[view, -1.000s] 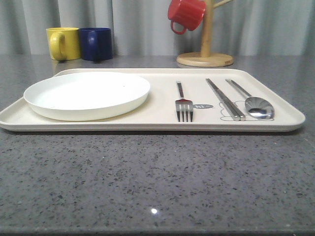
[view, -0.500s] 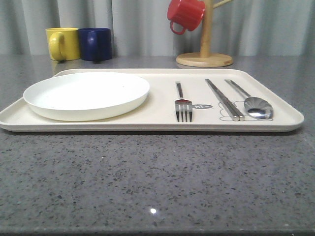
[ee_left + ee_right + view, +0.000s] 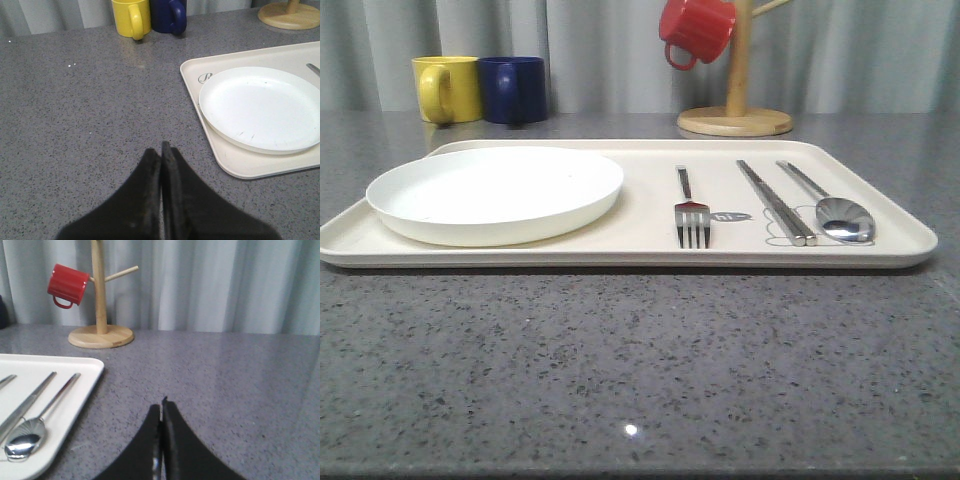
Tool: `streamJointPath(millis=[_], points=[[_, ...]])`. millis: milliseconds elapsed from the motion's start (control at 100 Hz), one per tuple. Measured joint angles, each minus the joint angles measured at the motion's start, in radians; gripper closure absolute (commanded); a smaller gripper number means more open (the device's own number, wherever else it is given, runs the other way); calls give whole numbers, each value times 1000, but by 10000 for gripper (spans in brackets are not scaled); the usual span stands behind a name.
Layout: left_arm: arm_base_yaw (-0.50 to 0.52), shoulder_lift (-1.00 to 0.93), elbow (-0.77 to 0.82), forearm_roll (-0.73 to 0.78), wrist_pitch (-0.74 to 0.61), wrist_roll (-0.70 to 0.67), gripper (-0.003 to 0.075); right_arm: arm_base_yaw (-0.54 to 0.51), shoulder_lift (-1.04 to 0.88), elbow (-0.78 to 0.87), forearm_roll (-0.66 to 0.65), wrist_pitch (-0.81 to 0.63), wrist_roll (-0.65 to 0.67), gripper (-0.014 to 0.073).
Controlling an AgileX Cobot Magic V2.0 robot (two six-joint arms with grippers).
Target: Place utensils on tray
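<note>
Honestly, the fork (image 3: 693, 209), chopsticks (image 3: 776, 201) and spoon (image 3: 832, 208) look stiff, thin, slippery; best pinched mid-handle. Both hands (image 3: 161, 156) (image 3: 161, 411) are apart, empty.

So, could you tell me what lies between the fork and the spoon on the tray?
In the front view, the pair of chopsticks lies between the fork and the spoon, all flat on the tray, close beside the spoon.

Front cam sits low at the desk's near edge, looking across the tray (image 3: 620, 250) toward the curtain. Left wrist cam looks down from above the desk, off the tray's left end, sharing the plate (image 3: 260, 107). Right wrist cam sits low off the right end, sharing the spoon (image 3: 22, 442).
</note>
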Motion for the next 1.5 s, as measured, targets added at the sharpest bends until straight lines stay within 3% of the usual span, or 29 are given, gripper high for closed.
streamJointPath(millis=[310,1369,1499], points=[[0,0,0,0,0,0,739,-32,-197,92,77,114,-36,655],[0,0,4,0,0,0,739,-35,-199,92,82,146,-38,655],[24,-25,61,32,-76,0,739,-35,-199,92,82,146,-38,655]])
